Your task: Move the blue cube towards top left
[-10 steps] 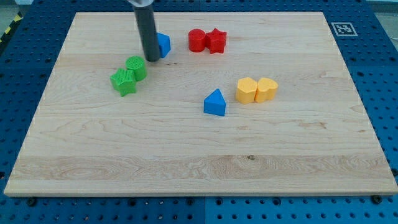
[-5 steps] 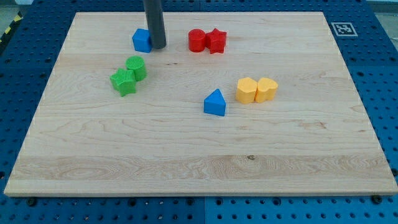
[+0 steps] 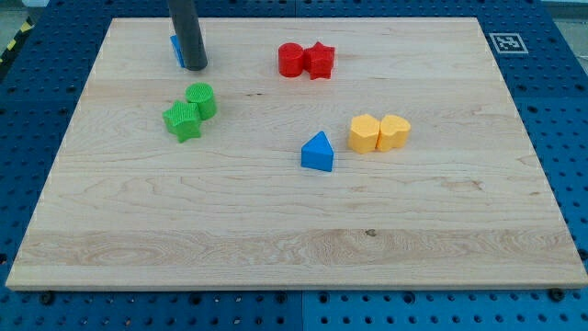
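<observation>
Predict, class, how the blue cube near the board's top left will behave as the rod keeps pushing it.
The blue cube, mostly hidden behind my tip, probably slides rather than rolls, having flat faces. It looks small, so likely light. Pushed off-centre, it may twist aside on the smooth wooden board.

Wooden board (image 3: pixel 276 230) on blue pegboard table (image 3: pixel 560 119); even light.

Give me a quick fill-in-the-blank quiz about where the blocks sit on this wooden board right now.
1. My tip hides most of the small ____ cube near the view's top left.
2. The two red blocks are ____ each other.
3. The blue triangular block lies to the view's ____ of the two yellow blocks.
4. The two ____ blocks sit below my tip in the view.

Missing words: blue; touching; left; green
</observation>
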You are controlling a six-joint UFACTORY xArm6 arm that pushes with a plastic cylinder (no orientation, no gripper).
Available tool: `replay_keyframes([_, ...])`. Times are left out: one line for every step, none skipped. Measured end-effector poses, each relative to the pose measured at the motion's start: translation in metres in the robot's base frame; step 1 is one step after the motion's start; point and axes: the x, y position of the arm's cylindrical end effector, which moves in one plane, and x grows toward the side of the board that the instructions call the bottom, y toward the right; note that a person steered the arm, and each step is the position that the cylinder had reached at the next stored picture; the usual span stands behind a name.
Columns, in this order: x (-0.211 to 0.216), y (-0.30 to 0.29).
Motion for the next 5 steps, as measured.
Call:
replay_keyframes([-0.016, 0.009])
replay_keyframes([-0.018, -0.013])
replay_keyframes([0.011, -0.021])
replay_keyframes([-0.014, -0.03])
replay_keyframes([-0.023, -0.028])
